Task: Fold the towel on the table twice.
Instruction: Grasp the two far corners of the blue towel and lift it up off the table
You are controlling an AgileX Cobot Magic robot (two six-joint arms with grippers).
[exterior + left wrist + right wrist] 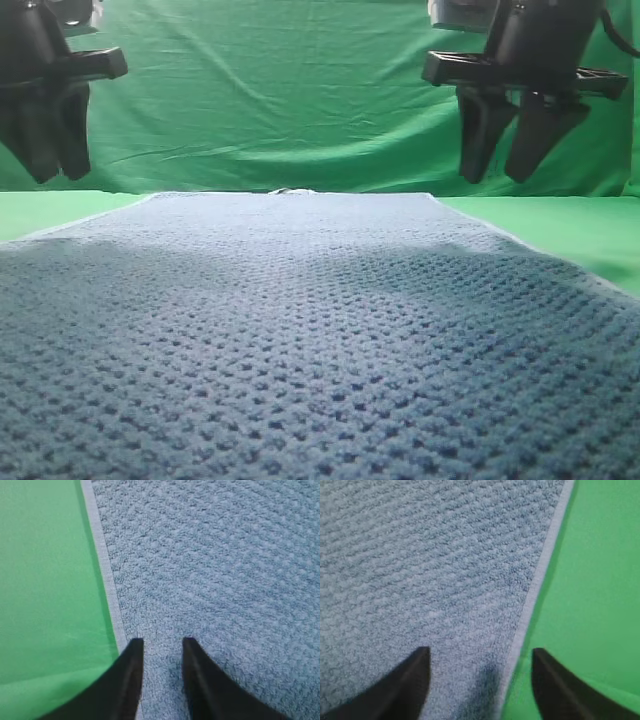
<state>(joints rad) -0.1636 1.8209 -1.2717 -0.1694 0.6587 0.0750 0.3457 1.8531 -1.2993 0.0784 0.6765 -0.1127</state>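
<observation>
The blue-grey waffle-knit towel (pixel 300 330) lies spread flat on the green table (pixel 590 230) and fills most of the exterior high view. My left gripper (pixel 58 175) hangs above its far left part, and my right gripper (pixel 495 178) above its far right part. In the left wrist view, the left gripper (pixel 160 642) is open over the towel (pixel 225 570), just inside its pale left edge (pixel 105 580), with nothing between the fingers. In the right wrist view, the right gripper (pixel 480 652) is open wider, straddling the towel's pale right edge (pixel 540 580), and holds nothing.
A wrinkled green backdrop cloth (pixel 300 90) hangs behind the table. Bare green table shows left of the towel (pixel 45 580) and right of it (pixel 600 580). A small pale bump (pixel 290 190) sits at the towel's far edge.
</observation>
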